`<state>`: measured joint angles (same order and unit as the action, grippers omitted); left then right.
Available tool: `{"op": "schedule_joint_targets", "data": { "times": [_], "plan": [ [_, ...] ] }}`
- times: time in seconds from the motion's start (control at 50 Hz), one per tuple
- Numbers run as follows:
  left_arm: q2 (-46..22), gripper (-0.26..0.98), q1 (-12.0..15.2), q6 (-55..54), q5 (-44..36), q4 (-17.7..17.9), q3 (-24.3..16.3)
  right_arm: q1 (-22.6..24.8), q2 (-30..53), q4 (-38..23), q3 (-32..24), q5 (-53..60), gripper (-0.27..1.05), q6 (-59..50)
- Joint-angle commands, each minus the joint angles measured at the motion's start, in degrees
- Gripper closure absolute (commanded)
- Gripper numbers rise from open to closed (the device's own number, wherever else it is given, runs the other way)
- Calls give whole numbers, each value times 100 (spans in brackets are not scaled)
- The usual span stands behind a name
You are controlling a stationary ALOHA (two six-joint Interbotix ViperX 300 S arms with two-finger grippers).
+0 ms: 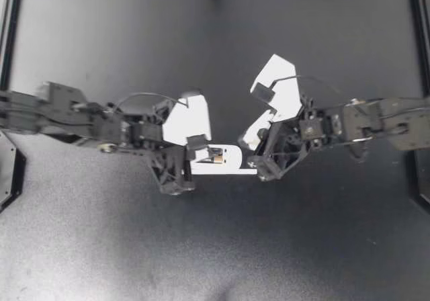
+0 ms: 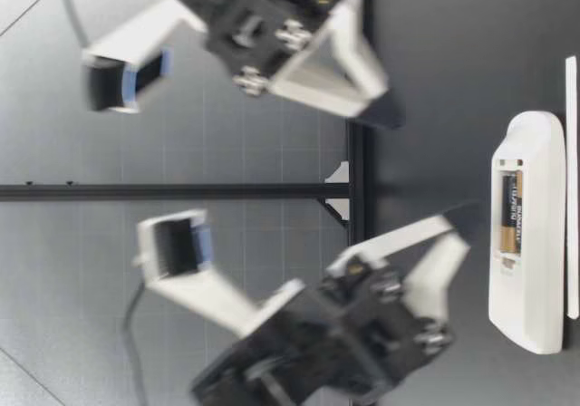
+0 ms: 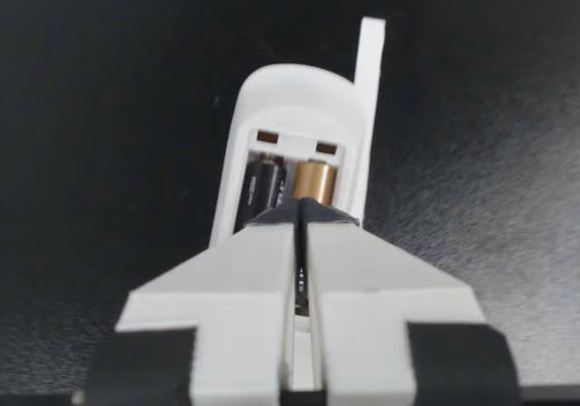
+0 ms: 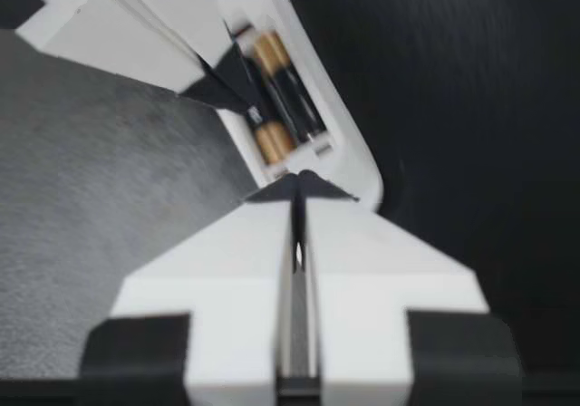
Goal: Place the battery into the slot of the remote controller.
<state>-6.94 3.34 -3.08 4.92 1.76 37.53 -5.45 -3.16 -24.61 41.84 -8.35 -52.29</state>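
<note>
A dark, matte, fine-grained tabletop (image 1: 201, 247) carries a white plastic remote controller (image 1: 232, 154) near its centre. It lies flat, lengthwise left to right, with its open compartment facing up. A thin white strip (image 3: 372, 43) lies along one long edge.

The remote controller (image 1: 228, 160) sits hemmed between left gripper (image 1: 200, 152) and right gripper (image 1: 252, 152).

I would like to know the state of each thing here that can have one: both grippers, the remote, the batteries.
my left gripper: shut, holding nothing, tips over the slot.
my right gripper: shut, holding nothing, at the remote's rounded end.
remote controller: lying flat, back up, slot uncovered.
batteries: two, both lying in the slot.
white strip: lying beside the remote; I cannot tell whether it is the cover.
</note>
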Motion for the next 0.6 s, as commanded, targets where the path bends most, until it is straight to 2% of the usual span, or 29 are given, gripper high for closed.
{"op": "schedule_joint_targets", "data": {
  "times": [0.0, 0.24, 0.58],
  "plan": [
    [413, 85, 18, 9, -88, 0, 18, -9, -308, -360, -62, 176, 90, 9],
    [1028, 85, 18, 9, -220, 0, 325, 88, -431, -1283, -114, 571, 90, 325],
    [1582, 85, 18, 9, -316, 0, 677, 88, -439, -1318, -246, 580, 90, 703]
  ]
}}
